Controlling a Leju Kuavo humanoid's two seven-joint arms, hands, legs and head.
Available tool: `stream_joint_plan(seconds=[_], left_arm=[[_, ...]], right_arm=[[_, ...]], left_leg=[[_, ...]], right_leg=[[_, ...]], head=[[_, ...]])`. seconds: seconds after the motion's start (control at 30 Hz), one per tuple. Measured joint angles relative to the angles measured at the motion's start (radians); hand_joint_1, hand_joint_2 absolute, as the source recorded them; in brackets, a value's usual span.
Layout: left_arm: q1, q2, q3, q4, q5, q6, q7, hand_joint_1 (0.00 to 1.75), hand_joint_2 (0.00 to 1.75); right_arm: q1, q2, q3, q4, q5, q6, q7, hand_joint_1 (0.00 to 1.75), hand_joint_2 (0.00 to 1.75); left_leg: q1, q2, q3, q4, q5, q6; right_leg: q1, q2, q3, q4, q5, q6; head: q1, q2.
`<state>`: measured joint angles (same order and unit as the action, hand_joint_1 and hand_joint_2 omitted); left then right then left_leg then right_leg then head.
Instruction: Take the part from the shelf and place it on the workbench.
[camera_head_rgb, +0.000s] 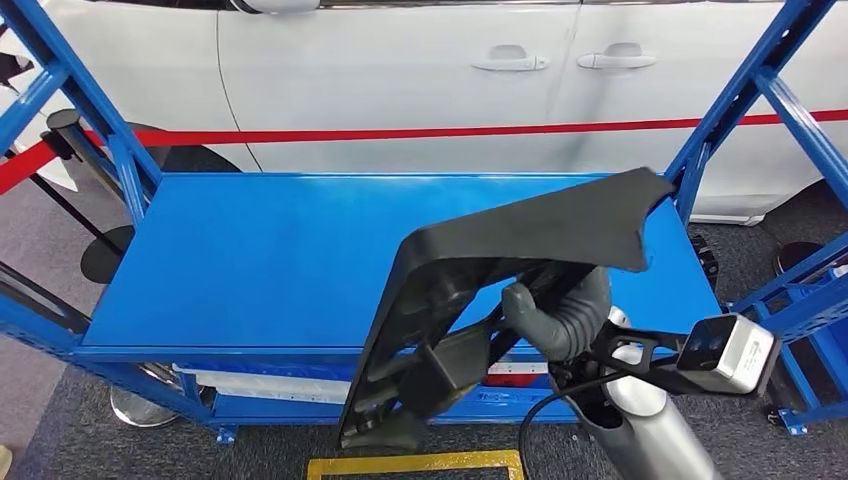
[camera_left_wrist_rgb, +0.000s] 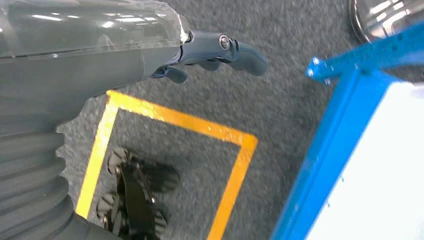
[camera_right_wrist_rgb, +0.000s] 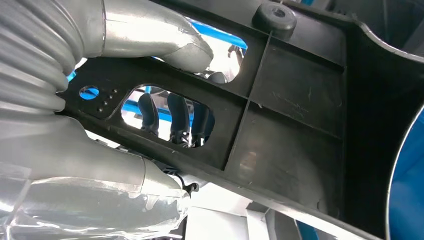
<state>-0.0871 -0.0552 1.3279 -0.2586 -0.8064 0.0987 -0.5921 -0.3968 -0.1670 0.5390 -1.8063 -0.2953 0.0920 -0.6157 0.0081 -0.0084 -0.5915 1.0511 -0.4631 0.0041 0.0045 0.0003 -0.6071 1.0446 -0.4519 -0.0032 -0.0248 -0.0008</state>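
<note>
The right robot hand (camera_head_rgb: 556, 318) grips a large black plastic part (camera_head_rgb: 500, 290) and holds it above the near edge of a blue worktop (camera_head_rgb: 260, 260). The part stands tilted, its broad pointed end raised over the worktop's right side and its narrower, ribbed end hanging down past the front rail toward the floor. From the right wrist, the grey thumb (camera_right_wrist_rgb: 165, 42) presses on one face of the part (camera_right_wrist_rgb: 300, 115) while the dark fingers (camera_right_wrist_rgb: 177, 117) show through a cut-out in it, wrapped round a bar of the moulding. The left robot hand (camera_left_wrist_rgb: 215, 52) hangs low over grey carpet (camera_left_wrist_rgb: 280, 30), its fingers curled loosely and nothing in its grasp, beside a yellow taped rectangle (camera_left_wrist_rgb: 170, 120) on the floor and the blue frame (camera_left_wrist_rgb: 330, 145) of the worktop. Blue uprights (camera_head_rgb: 95, 110) rise at either end of the worktop. Behind it a red barrier tape (camera_head_rgb: 420, 132) runs across in front of a white car (camera_head_rgb: 420, 70), two door handles in sight
</note>
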Motion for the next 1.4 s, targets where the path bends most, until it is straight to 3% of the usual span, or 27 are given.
stream_joint_plan(seconds=[0.07,0.2,0.23,0.37,0.4,0.5,0.53,0.57,0.63,0.67,0.7,0.73,0.77,0.83,0.9,0.93,1.0,1.03,1.07,1.17,1.2,1.27,1.33,1.4], left_arm=[[0.0,0.001,0.0,0.0,0.0,0.003,0.0,0.0,1.75],[-0.004,0.002,0.001,0.002,-0.002,0.026,-0.005,0.0,1.75],[-0.004,0.002,0.002,0.002,-0.003,0.028,-0.005,0.0,1.75],[-0.005,0.002,0.002,0.004,-0.005,0.037,-0.007,0.0,1.75],[-0.005,0.002,0.002,0.004,-0.005,0.038,-0.008,0.0,1.75],[-0.002,0.002,0.004,0.006,-0.004,0.04,-0.009,0.0,1.75],[-0.001,0.002,0.006,0.007,-0.004,0.041,-0.009,0.0,1.75],[0.0,0.002,0.007,0.008,-0.004,0.041,-0.009,0.0,1.75],[0.001,0.002,0.007,0.011,-0.003,0.043,-0.01,0.0,1.75],[0.0,0.002,0.007,0.012,-0.003,0.044,-0.01,0.0,1.75],[0.0,0.002,0.008,0.012,-0.003,0.045,-0.01,0.0,1.75],[0.0,0.003,0.008,0.013,-0.003,0.047,-0.009,0.0,1.75],[0.0,0.003,0.008,0.013,-0.003,0.049,-0.009,0.0,1.75],[-0.002,0.005,0.008,0.013,-0.004,0.053,-0.009,0.0,1.75],[-0.005,0.007,0.008,0.013,-0.006,0.056,-0.009,0.0,1.75],[-0.006,0.008,0.008,0.013,-0.007,0.057,-0.008,0.0,1.75],[-0.005,0.01,0.008,0.013,-0.009,0.057,-0.008,0.0,1.75],[-0.004,0.01,0.008,0.013,-0.01,0.057,-0.008,0.0,1.75],[-0.004,0.01,0.008,0.013,-0.011,0.057,-0.008,0.0,1.75],[-0.007,0.01,0.008,0.014,-0.014,0.056,-0.007,0.0,1.75],[-0.007,0.01,0.008,0.014,-0.013,0.055,-0.007,0.0,1.75],[-0.007,0.01,0.008,0.014,-0.011,0.054,-0.004,0.0,1.75],[-0.007,0.01,0.009,0.014,-0.009,0.053,-0.001,0.0,1.75],[-0.008,0.01,0.009,0.014,-0.008,0.053,0.004,0.0,1.75]], right_arm=[[-0.01,-0.011,0.005,0.0,-0.011,-0.01,0.001,1.24,1.75],[-0.078,-0.126,0.055,-0.003,-0.081,-0.084,0.015,1.24,1.75],[-0.082,-0.137,0.061,-0.004,-0.085,-0.093,0.017,1.24,1.75],[-0.109,-0.167,0.079,-0.017,-0.106,-0.126,0.019,1.24,1.75],[-0.115,-0.176,0.083,-0.021,-0.112,-0.133,0.02,1.24,1.75],[-0.131,-0.2,0.099,-0.027,-0.134,-0.156,0.02,1.24,1.75],[-0.136,-0.207,0.106,-0.03,-0.14,-0.163,0.02,1.24,1.75],[-0.141,-0.213,0.113,-0.033,-0.145,-0.169,0.02,1.24,1.75],[-0.145,-0.222,0.125,-0.042,-0.15,-0.18,0.019,1.24,1.75],[-0.144,-0.224,0.132,-0.046,-0.15,-0.187,0.018,1.24,1.75],[-0.143,-0.225,0.14,-0.051,-0.146,-0.195,0.017,1.24,1.75],[-0.142,-0.225,0.147,-0.055,-0.142,-0.202,0.016,1.24,1.75],[-0.141,-0.225,0.154,-0.06,-0.135,-0.21,0.016,1.24,1.75],[-0.139,-0.224,0.164,-0.071,-0.123,-0.221,0.015,1.24,1.75],[-0.139,-0.222,0.174,-0.084,-0.109,-0.232,0.016,1.24,1.75],[-0.139,-0.22,0.178,-0.09,-0.102,-0.237,0.017,1.24,1.75],[-0.138,-0.215,0.187,-0.097,-0.093,-0.245,0.017,1.24,1.75],[-0.137,-0.213,0.19,-0.101,-0.09,-0.248,0.017,1.24,1.75],[-0.137,-0.212,0.193,-0.105,-0.089,-0.251,0.018,1.24,1.75],[-0.135,-0.207,0.198,-0.117,-0.086,-0.254,0.018,1.24,1.75],[-0.133,-0.203,0.199,-0.12,-0.083,-0.254,0.017,1.24,1.75],[-0.13,-0.197,0.2,-0.124,-0.072,-0.254,0.016,1.24,1.75],[-0.13,-0.191,0.196,-0.127,-0.058,-0.25,0.016,1.24,1.75],[-0.127,-0.187,0.181,-0.13,-0.049,-0.241,0.015,1.24,1.75]], left_leg=[[0.0,0.0,-0.001,-0.003,0.003,0.004],[0.002,0.004,-0.033,-0.018,0.043,0.027],[0.002,0.004,-0.041,-0.017,0.049,0.026],[0.002,0.002,-0.059,-0.017,0.071,0.009],[0.002,0.002,-0.06,-0.018,0.078,0.003],[0.006,0.001,-0.069,-0.022,0.09,-0.016],[0.007,0.001,-0.078,-0.01,0.072,-0.02],[0.008,0.001,-0.091,0.023,0.036,-0.023],[0.01,0.002,-0.124,0.139,-0.063,-0.023],[0.01,0.003,-0.135,0.202,-0.098,-0.024],[0.01,0.003,-0.135,0.244,-0.109,-0.024],[0.01,0.003,-0.121,0.255,-0.099,-0.023],[0.009,0.003,-0.09,0.232,-0.076,-0.021],[0.005,0.003,0.009,0.108,-0.044,-0.014],[-0.001,0.003,0.081,-0.003,-0.052,-0.006],[-0.004,0.002,0.093,-0.028,-0.06,-0.003],[-0.005,0.003,0.087,-0.039,-0.049,0.006],[-0.003,0.005,0.083,-0.042,-0.039,0.012],[-0.001,0.006,0.076,-0.047,-0.027,0.017],[0.0,0.009,0.044,-0.049,0.004,0.028],[0.0,0.01,0.031,-0.048,0.013,0.028],[0.0,0.01,0.003,-0.043,0.031,0.023],[0.0,0.01,-0.021,-0.037,0.046,0.016],[-0.001,0.009,-0.037,-0.03,0.059,0.005]], right_leg=[[0.0,0.0,-0.001,0.0,0.002,0.003],[-0.018,0.001,-0.074,0.241,-0.167,0.036],[-0.021,0.001,-0.06,0.238,-0.16,0.039],[-0.023,0.003,0.092,0.008,-0.08,0.034],[-0.019,0.004,0.104,-0.018,-0.075,0.03],[-0.014,0.002,0.089,-0.031,-0.054,0.01],[-0.015,0.0,0.081,-0.034,-0.044,0.001],[-0.016,-0.003,0.071,-0.037,-0.033,-0.008],[-0.012,-0.005,0.049,-0.037,-0.014,-0.019],[-0.01,-0.006,0.037,-0.036,-0.005,-0.021],[-0.007,-0.006,0.024,-0.034,0.003,-0.022],[-0.005,-0.007,0.01,-0.032,0.011,-0.022],[-0.004,-0.007,-0.003,-0.027,0.019,-0.021],[-0.002,-0.007,-0.027,-0.017,0.03,-0.016],[-0.001,-0.009,-0.039,-0.009,0.041,-0.007],[-0.002,-0.01,-0.043,-0.008,0.048,-0.002],[-0.005,-0.011,-0.045,-0.01,0.059,0.01],[-0.007,-0.009,-0.049,-0.004,0.05,0.016],[-0.008,-0.007,-0.058,0.018,0.023,0.021],[-0.017,-0.003,-0.103,0.172,-0.108,0.035],[-0.02,-0.003,-0.109,0.22,-0.124,0.039],[-0.026,-0.003,-0.082,0.237,-0.093,0.044],[-0.03,-0.003,0.004,0.141,-0.049,0.044],[-0.026,-0.002,0.087,0.021,-0.058,0.037]], head=[[0.0,0.0],[0.001,0.0],[0.001,0.0],[0.0,0.0],[0.0,0.0],[0.001,0.0],[0.0,0.0],[-0.001,0.0],[-0.002,0.0],[-0.002,0.0],[-0.001,0.0],[-0.002,0.0],[-0.002,0.0],[-0.002,0.0],[-0.001,0.0],[-0.001,0.0],[-0.001,0.0],[-0.001,0.0],[0.0,0.0],[0.002,0.0],[0.002,0.0],[0.002,0.0],[0.001,0.0],[0.001,0.0]])
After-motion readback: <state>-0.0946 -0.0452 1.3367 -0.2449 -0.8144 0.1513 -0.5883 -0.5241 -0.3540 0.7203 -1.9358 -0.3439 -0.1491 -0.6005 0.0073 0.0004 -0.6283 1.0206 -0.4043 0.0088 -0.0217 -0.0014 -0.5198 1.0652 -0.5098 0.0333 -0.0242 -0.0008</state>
